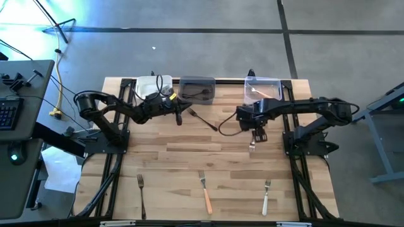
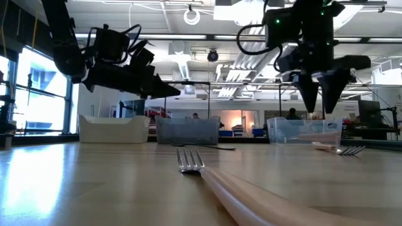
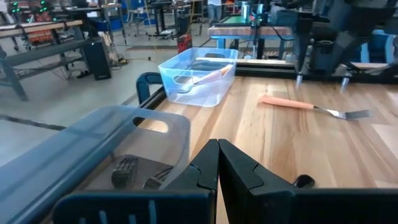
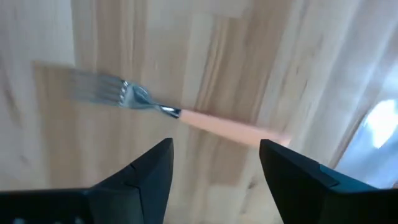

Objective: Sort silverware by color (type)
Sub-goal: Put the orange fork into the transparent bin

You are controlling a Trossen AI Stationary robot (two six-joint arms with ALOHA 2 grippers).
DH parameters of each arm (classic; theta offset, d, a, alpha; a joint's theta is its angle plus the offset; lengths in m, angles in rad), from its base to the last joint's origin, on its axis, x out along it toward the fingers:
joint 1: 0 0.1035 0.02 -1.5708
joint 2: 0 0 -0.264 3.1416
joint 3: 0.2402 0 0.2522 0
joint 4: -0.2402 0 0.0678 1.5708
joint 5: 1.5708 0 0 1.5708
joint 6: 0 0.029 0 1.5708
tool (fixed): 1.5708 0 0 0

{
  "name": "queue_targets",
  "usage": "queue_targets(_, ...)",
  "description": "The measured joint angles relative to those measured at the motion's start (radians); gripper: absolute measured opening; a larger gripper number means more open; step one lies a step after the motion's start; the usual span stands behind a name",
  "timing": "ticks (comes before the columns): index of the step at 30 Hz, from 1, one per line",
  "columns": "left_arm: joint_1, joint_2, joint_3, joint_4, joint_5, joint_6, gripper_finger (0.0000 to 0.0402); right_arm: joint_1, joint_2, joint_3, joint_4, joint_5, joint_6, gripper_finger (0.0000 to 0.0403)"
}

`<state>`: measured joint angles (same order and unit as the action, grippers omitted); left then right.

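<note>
Right gripper point(image 1: 259, 135) hovering with fingers spread apart above an orange-handled fork point(image 4: 186, 112) lying flat near the tabletop's far right corner, just before the clear bin point(image 1: 262, 89). Left gripper point(image 1: 178, 117) pressed together, holding nothing, beside the grey bin point(image 1: 197, 89) at the far edge. Along the near edge: black fork point(image 1: 141, 195), orange fork point(image 1: 204, 191), white fork point(image 1: 266, 197).

The table point(image 1: 189, 157) is pale butcher-block wood with a smooth, lightly glossy finish. An orange-handled fork point(image 4: 180, 112) has shiny metal tines and a matt plastic handle. A clear bin point(image 3: 199, 78) is glossy transparent plastic; a grey bin point(image 3: 93, 143) is translucent smoky plastic. The right tool point(image 4: 214, 171) looks matt black plastic.
</note>
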<state>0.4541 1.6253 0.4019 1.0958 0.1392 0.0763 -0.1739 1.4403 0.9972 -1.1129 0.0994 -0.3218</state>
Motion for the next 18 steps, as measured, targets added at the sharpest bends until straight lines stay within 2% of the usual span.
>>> queue_targets(3, -0.020, 0.000, 0.000, 0.000, 0.000, 0.031, 0.0000, 0.017, 0.000, -0.043, 0.042, 0.014, -0.183, 0.0224)
queue_targets(10, -0.067, 0.000, 0.000, 0.000, 0.000, 0.077, 0.0000, 0.113, 0.000, -0.124, 0.127, 0.005, -0.466, 0.0224)
queue_targets(18, -0.091, 0.000, 0.000, -0.006, -0.069, 0.078, 0.0000, 0.157, 0.060, -0.130, 0.173, -0.058, -0.579, 0.0215)
